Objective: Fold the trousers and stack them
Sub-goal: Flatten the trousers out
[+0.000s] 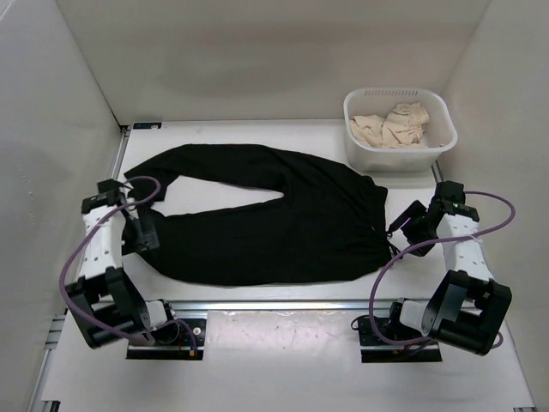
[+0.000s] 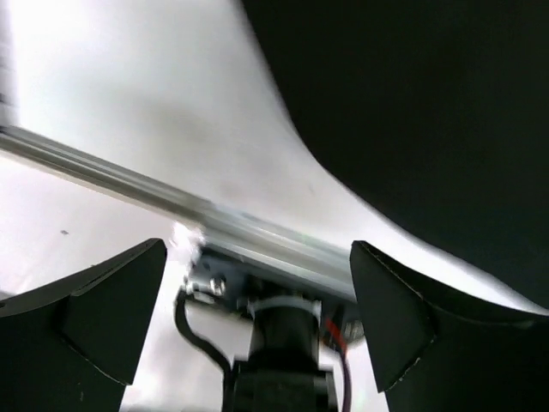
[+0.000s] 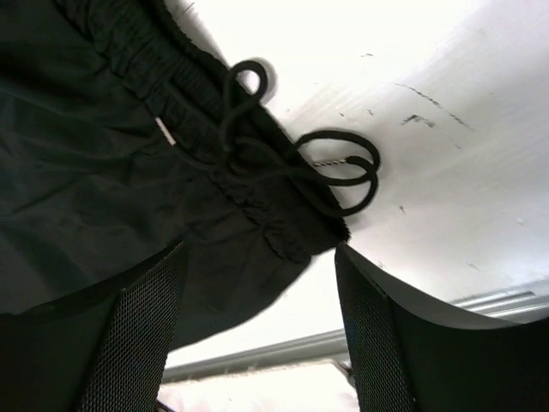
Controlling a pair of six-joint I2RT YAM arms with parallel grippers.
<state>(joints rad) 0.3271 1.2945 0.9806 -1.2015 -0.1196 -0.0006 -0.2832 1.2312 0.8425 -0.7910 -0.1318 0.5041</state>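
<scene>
White worktop (image 1: 257,136) bearing black trousers (image 1: 309,225) spread flat, legs (image 1: 206,163) forked leftward, drawstring waistband (image 3: 184,94) rightward; left tool (image 2: 257,249) and right tool (image 3: 257,257) gape empty.

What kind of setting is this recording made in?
Probably a lab test booth for laundry folding: plain white walls enclose a white table, two robot arms sit on a metal rail at its near edge, and black trousers lie spread near a white basket of beige cloth.
</scene>
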